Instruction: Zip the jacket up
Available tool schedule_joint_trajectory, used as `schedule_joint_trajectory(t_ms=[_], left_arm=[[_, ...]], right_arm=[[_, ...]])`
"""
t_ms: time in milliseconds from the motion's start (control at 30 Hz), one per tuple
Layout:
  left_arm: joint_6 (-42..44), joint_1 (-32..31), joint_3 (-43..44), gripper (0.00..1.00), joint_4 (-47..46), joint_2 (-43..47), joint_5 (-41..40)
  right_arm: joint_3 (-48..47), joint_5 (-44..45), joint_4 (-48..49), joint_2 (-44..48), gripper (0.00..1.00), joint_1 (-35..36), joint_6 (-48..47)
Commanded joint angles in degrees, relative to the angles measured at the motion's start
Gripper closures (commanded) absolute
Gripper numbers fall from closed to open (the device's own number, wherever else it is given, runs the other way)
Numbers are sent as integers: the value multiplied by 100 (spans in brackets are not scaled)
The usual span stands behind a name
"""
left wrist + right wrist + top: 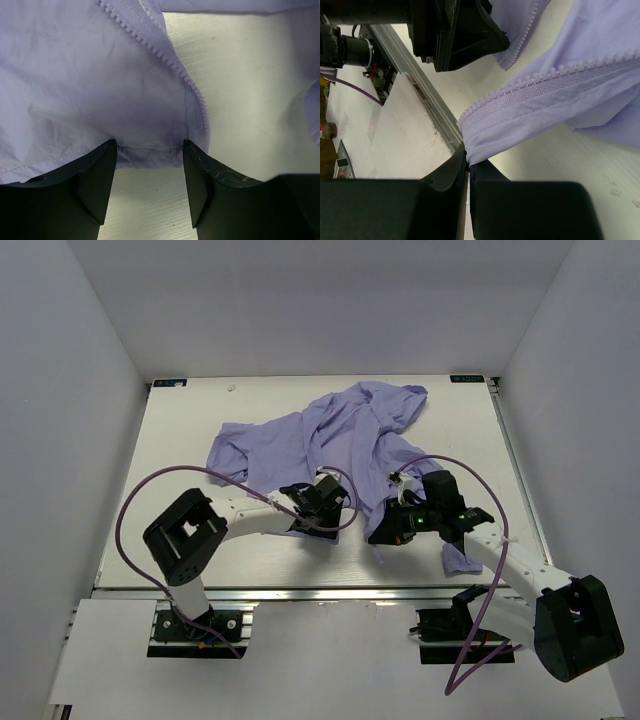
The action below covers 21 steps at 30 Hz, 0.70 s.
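Lavender crumpled jacket [340, 435], chunky-toothed zipper [545, 82]

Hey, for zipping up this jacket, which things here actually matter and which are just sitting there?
For the job: jacket, zipper teeth, left fingers (open at the hem), right fingers (shut on the zipper edge).
Just there: purple cable, table, metal rail.
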State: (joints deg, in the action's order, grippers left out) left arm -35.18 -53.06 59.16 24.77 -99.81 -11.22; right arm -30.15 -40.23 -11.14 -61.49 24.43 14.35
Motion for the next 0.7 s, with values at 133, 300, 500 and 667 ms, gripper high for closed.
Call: schedule_joint_trajectory(t_ms=[133, 300, 500, 667], left_arm=[[-77, -196, 131, 35, 308, -240, -363], [-77, -415, 333, 34, 475, -601, -442], [-138, -486, 342, 50, 563, -1022, -346], [-165, -486, 246, 100, 458, -1128, -169]], right_arm=[[-35, 225, -11, 103, 100, -17, -81], [-43, 480, -99, 103, 100, -17, -81], [-26, 744, -126, 147, 100, -17, -46], [9, 762, -82, 76, 100, -17, -29]])
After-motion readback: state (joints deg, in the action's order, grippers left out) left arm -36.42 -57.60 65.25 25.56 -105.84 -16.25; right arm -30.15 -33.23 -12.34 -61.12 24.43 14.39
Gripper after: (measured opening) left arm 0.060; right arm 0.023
